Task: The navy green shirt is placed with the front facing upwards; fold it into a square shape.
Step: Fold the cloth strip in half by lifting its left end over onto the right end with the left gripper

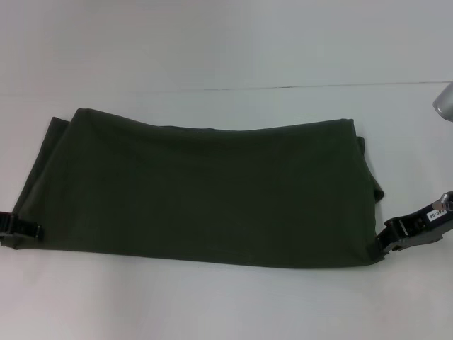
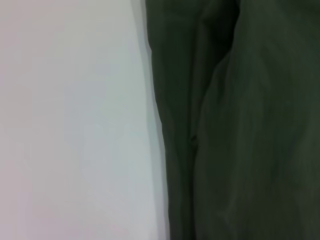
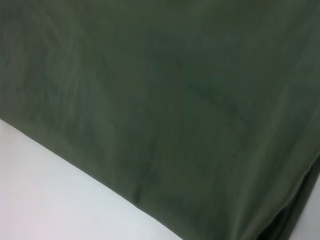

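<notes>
The navy green shirt [image 1: 212, 191] lies flat across the white table [image 1: 212, 304] as a long dark olive band, folded over with plain cloth on top; no lettering or collar shows. My left gripper [image 1: 28, 230] sits at the band's near-left corner, touching the cloth edge. At the near-right corner is my right gripper [image 1: 386, 239], also against the cloth. The left wrist view shows layered folds of the shirt [image 2: 240, 125] beside bare table [image 2: 75, 125]. The right wrist view is filled with smooth shirt [image 3: 175, 100] cloth above a strip of table [image 3: 50, 200].
A silver-grey part of the right arm [image 1: 444, 103] juts in at the right edge. A thin seam line [image 1: 283, 87] crosses the table behind the shirt. White tabletop surrounds the cloth on all sides.
</notes>
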{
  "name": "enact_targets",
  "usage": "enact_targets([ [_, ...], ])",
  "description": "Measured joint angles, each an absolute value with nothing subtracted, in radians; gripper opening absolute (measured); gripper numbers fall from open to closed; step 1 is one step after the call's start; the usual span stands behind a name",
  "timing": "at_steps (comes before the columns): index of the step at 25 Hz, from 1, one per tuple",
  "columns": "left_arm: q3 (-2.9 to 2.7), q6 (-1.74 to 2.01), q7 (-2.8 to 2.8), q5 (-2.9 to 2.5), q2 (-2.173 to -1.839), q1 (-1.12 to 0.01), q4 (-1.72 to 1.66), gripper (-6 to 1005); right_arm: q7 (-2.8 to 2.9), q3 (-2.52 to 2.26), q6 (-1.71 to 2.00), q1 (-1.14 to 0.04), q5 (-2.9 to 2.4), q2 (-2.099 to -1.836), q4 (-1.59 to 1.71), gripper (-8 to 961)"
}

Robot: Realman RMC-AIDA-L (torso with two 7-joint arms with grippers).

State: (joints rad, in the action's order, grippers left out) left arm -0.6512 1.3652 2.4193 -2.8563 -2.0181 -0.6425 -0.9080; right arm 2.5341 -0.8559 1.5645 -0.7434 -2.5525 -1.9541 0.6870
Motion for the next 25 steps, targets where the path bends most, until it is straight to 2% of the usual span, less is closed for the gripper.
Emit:
enact_targets([
  [25,-0.653,1.388,2.443,-2.856,-2.01,-0.676,-0.864,810,2.534,-0.856,1.565,-0.744,-2.553,-1.954,0.687,32],
])
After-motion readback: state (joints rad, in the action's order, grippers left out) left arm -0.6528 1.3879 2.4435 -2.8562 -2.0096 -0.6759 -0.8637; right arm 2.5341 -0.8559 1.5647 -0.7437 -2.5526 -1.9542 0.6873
